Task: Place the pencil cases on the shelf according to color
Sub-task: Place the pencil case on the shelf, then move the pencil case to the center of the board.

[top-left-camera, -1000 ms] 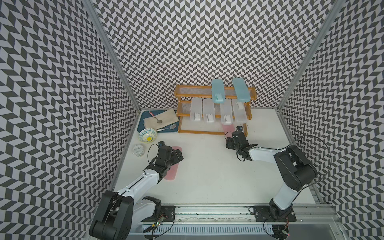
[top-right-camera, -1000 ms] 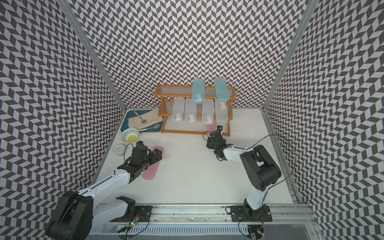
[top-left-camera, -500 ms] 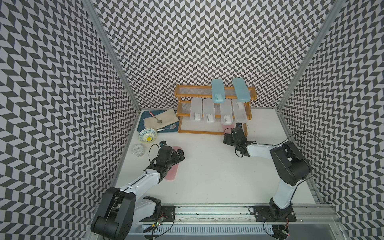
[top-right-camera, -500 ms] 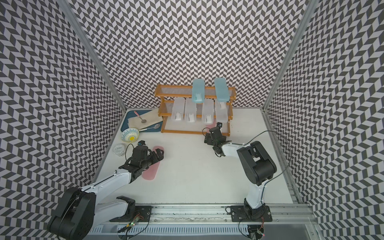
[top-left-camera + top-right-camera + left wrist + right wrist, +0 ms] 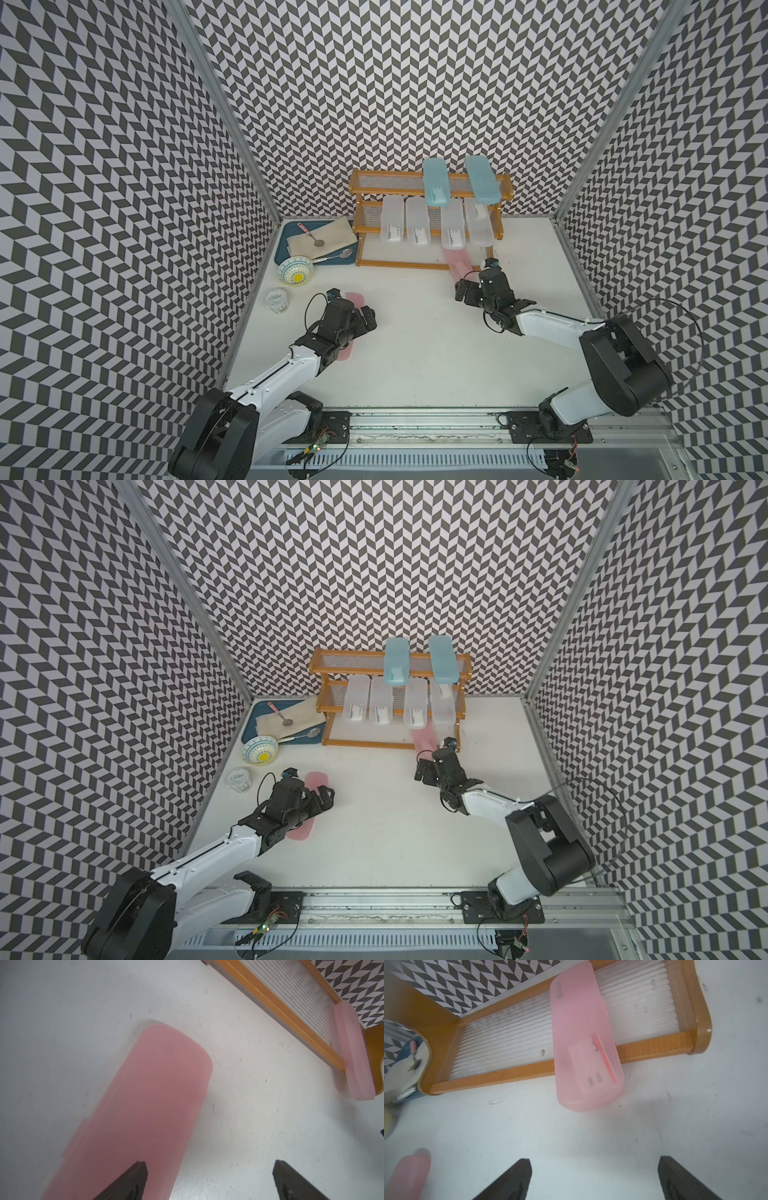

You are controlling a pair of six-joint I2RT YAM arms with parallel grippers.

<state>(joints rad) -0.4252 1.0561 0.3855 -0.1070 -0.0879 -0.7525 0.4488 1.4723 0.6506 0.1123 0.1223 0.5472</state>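
The shelf (image 5: 399, 264) stands in the upper centre of both top views, with one pink case (image 5: 457, 262) on its bottom tier at the right end. The other pink case (image 5: 356, 300) lies flat on the table (image 5: 415, 332) left of centre, its long axis running up-frame. It is under the left gripper (image 5: 209, 1164), whose jaws stand apart with one tip over the lid. The right gripper (image 5: 593, 1160), spread and empty, is well apart from it.

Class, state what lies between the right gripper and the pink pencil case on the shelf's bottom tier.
Only bare white tabletop, shown in the right wrist view; the open right gripper is clear of the pink pencil case on the shelf.
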